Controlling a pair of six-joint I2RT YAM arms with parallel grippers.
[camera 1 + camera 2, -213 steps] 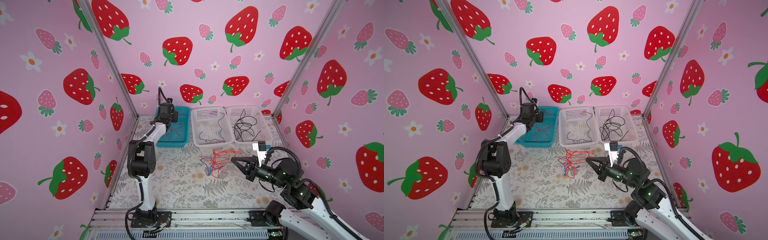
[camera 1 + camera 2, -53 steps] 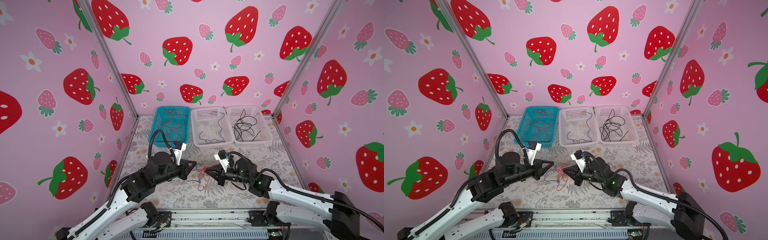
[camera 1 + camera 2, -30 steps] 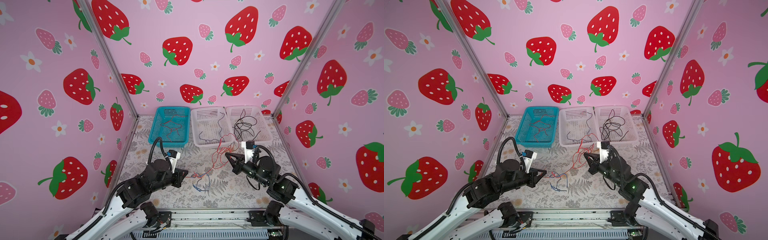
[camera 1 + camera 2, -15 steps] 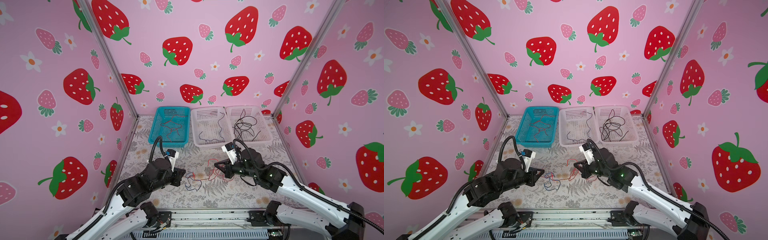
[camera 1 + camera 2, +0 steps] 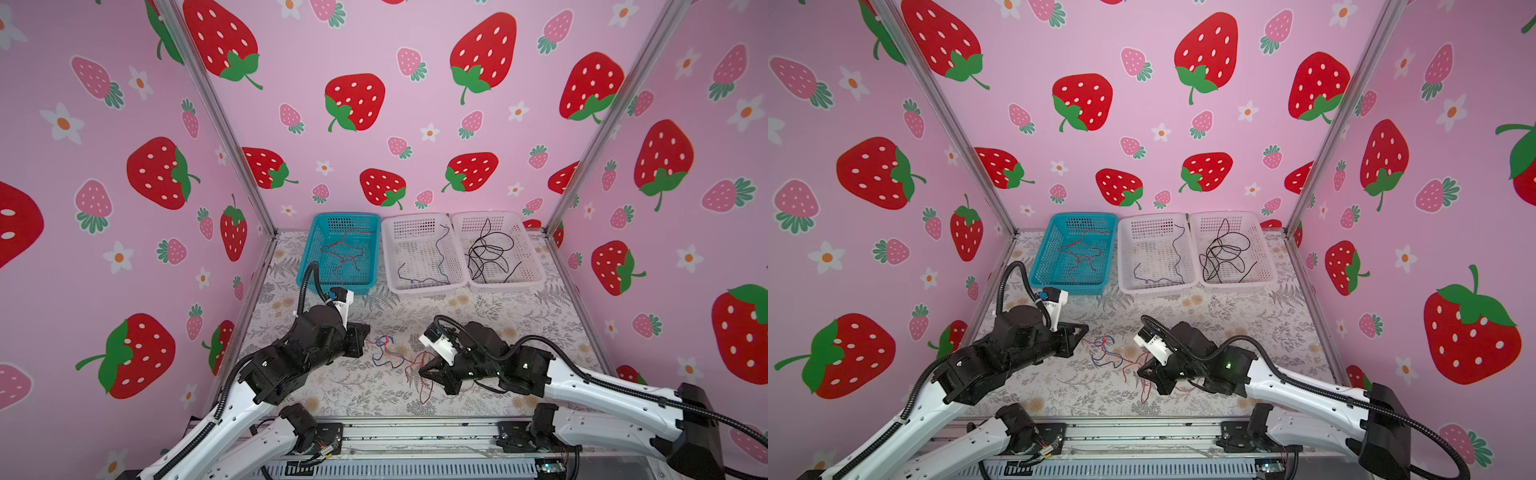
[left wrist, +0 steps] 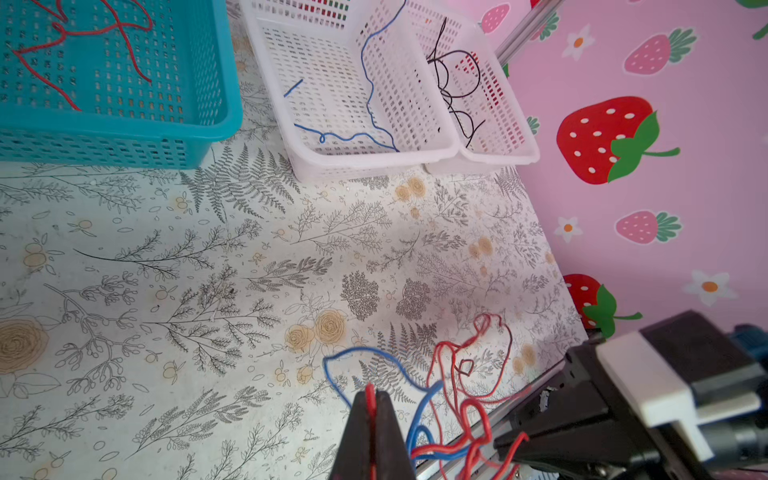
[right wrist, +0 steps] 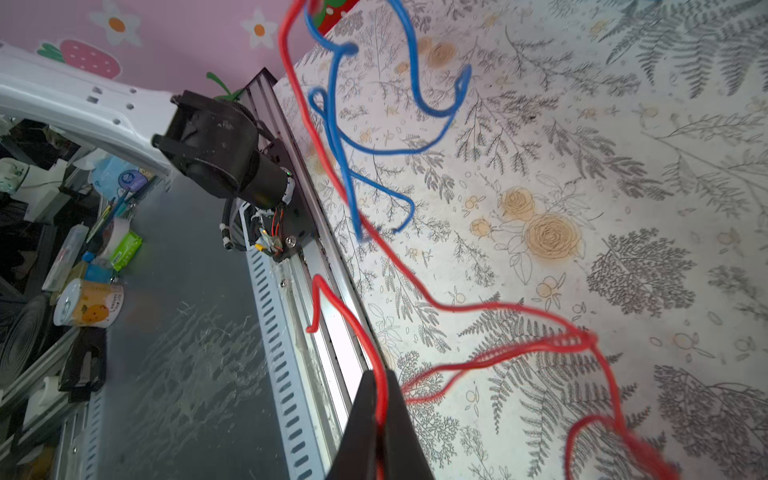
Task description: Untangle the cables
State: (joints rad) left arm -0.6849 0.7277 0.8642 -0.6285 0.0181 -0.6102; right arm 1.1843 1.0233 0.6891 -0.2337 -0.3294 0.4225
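Note:
A loose tangle of red and blue cables [image 5: 388, 353] [image 5: 1106, 353] hangs above the floral mat between my two grippers. My left gripper [image 5: 368, 332] [image 5: 1086, 328] sits at the tangle's left end. In the left wrist view it [image 6: 370, 395] is shut on a red cable, with a blue cable [image 6: 357, 351] looping just beyond the tips. My right gripper [image 5: 422, 368] [image 5: 1140, 370] is low at the tangle's right end. In the right wrist view it [image 7: 380, 382] is shut on a red cable [image 7: 457, 308] that runs away toward the blue cable [image 7: 390, 152].
Three baskets stand at the back: a teal basket [image 5: 338, 287] with a red cable [image 5: 343, 253], a white basket [image 5: 428, 289] with a dark blue cable [image 5: 440, 257], and another white basket [image 5: 507, 284] with black cables [image 5: 486, 253]. A metal rail [image 5: 415, 432] edges the front; pink walls enclose three sides.
My right gripper has come down from near the white baskets to the front of the mat, with a new hold on a red cable. The tangle has dropped and spread between my grippers. The left gripper has come over from the teal basket.

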